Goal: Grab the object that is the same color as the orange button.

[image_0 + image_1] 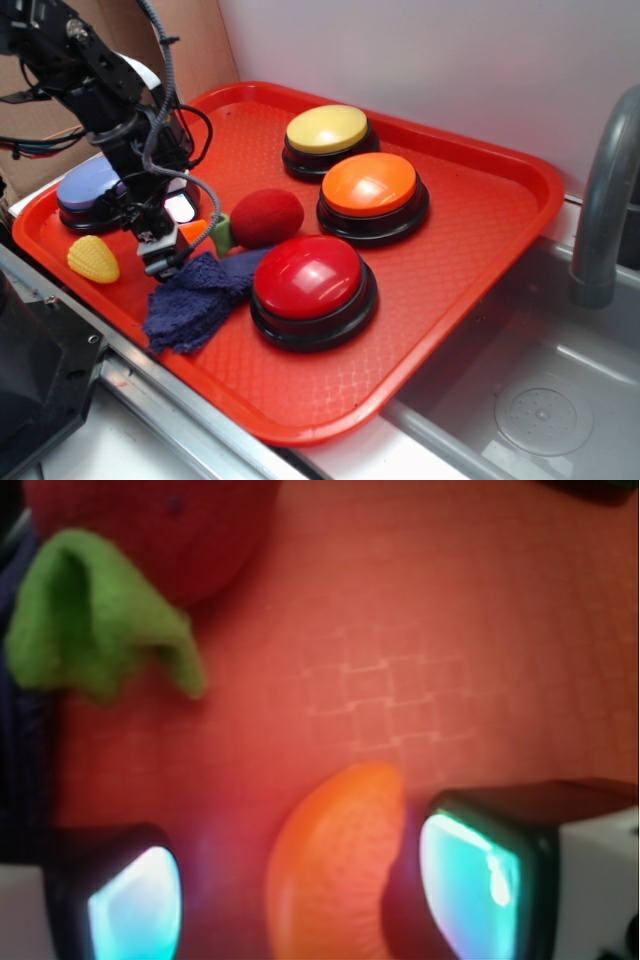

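- Pale wall fills the upper right of the exterior view; below it a red tray (480,290) with a waffle texture sits on a grey worktop (180,440) beside a sink (540,400), whose grey faucet (605,200) is cut off at the right edge.
- On the orange object (335,865), the wrist view shows a glossy, rounded orange tip with fine dimpling, curving up from the bottom edge; its lower part is cut off by the frame. In the exterior view only a small orange sliver shows at centre left, just under the gripper (168,238).
- It lies on the tray floor between the two fingers (480,870), closer to the right-hand one, which seems to touch it.
- The fingers stand apart, one on each side of the toy, not pressed onto it.
- Four dome buttons: the orange button (370,190) at centre, a yellow button (328,135) above it, a red button (312,285) below it, and a lavender button (90,190) at left, partly hidden by the arm.
- One fuzzy red ball (266,217) with a green stem (95,620), one yellow corn toy (93,259), one dark blue cloth (195,300).
- The wrist view is blurred; the ball is cropped at the top.
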Robot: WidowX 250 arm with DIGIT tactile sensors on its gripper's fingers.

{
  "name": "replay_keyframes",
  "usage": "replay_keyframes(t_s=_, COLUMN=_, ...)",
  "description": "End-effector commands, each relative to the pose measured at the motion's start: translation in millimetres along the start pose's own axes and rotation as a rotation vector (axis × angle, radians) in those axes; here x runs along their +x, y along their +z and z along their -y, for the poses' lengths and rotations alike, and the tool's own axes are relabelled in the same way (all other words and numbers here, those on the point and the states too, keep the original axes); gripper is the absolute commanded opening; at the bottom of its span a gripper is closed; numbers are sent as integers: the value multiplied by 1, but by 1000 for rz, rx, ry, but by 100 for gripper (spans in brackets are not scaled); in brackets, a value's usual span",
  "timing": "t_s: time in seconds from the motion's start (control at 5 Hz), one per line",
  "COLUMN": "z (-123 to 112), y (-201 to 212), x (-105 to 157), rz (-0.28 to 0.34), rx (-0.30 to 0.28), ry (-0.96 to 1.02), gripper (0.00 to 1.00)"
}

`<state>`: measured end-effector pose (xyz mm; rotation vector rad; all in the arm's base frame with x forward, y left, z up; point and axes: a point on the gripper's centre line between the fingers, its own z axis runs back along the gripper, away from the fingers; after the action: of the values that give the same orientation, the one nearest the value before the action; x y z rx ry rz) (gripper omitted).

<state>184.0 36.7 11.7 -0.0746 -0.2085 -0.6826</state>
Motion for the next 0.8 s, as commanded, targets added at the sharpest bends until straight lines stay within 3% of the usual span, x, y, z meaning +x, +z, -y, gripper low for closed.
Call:
replay_keyframes(t_s=0.0, z=0, y=-1, x=-3, rz=-32, rx=11, ry=40, gripper=0)
replay_keyframes(t_s=0.6, z=1, y=2, x=4, rz=-73, rx=16, ry=106, gripper=0)
